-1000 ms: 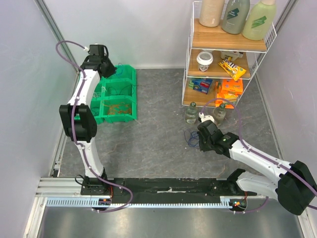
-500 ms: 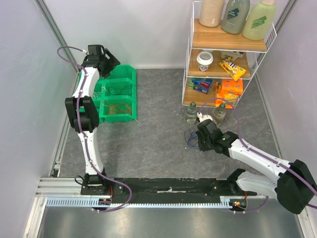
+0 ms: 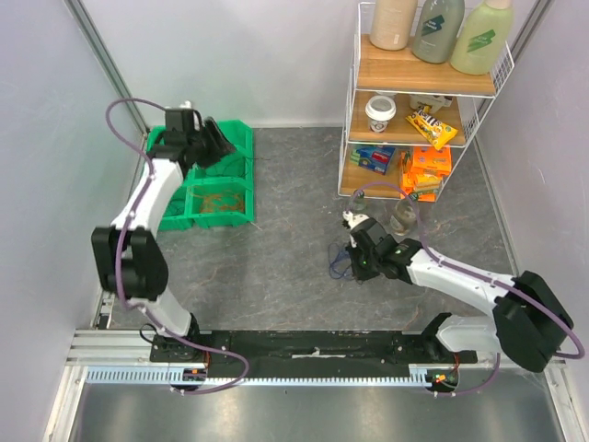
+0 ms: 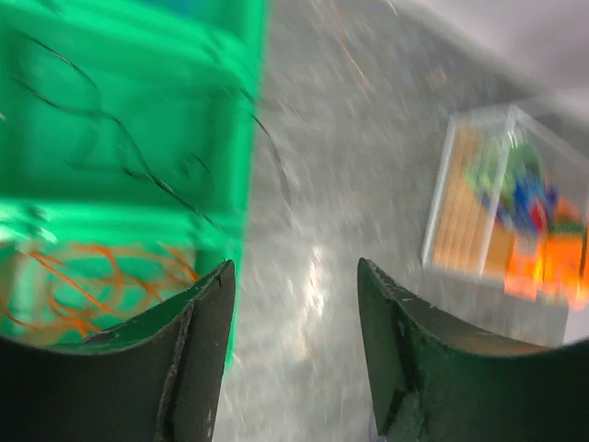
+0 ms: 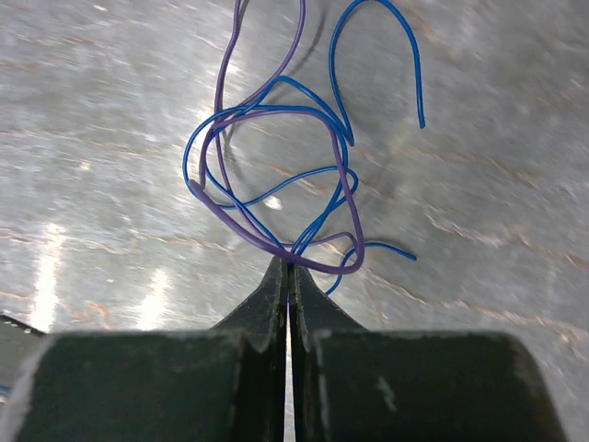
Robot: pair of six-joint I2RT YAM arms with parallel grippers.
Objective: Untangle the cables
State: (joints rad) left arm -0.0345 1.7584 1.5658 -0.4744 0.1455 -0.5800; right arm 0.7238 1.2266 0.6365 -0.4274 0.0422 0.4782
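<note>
While orange cables (image 4: 92, 295) and black cables (image 4: 147, 175) lie in separate compartments of the green bin (image 4: 241, 138), a small blue-and-purple knot (image 3: 340, 265) lies on the table (image 3: 276, 285), well apart from it. Right gripper (image 5: 288, 267): jaws pressed together at the knot's edge, apparently pinching strands. Left gripper (image 4: 294, 267): jaws spread, empty, above the bin. Sorting seems mostly done; this knot is left.

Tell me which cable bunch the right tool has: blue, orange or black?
The blue-and-purple bunch, pinched in the shut right tool; orange cables and black cables lie in the green bin.
</note>
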